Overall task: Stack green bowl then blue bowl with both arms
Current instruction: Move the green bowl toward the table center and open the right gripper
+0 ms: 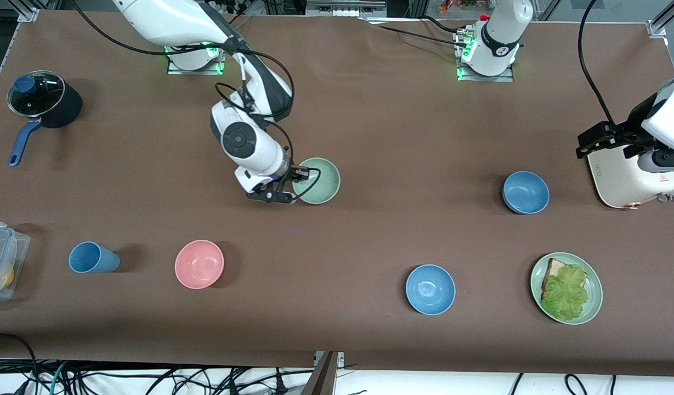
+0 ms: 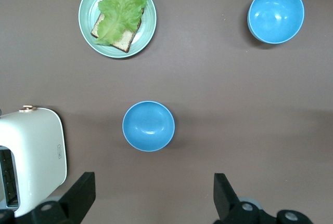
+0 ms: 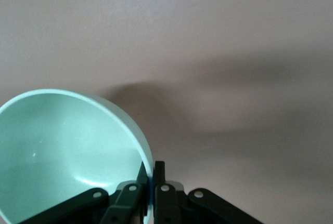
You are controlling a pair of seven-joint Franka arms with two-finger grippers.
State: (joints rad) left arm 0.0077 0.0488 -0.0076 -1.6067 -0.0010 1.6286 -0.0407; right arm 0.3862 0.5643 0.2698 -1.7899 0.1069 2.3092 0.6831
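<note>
Two right fingers (image 3: 136,181) pinch green bowl (image 1: 317,180) rim — left fingers (image 2: 82,192) spread, empty.

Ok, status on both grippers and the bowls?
Right gripper shut on green bowl rim. Left gripper open, waiting over toaster. Blue bowl untouched beside toaster. Nothing between the bowls.

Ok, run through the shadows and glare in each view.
Front view: soft shadows beside the pink bowl and blue cup; glare on the pot's glass lid. Left wrist view: even light, faint highlights inside the blue bowl. Right wrist view: a broad, soft dark shadow falls across the table beside the green bowl, whose rim the right gripper pinches.
</note>
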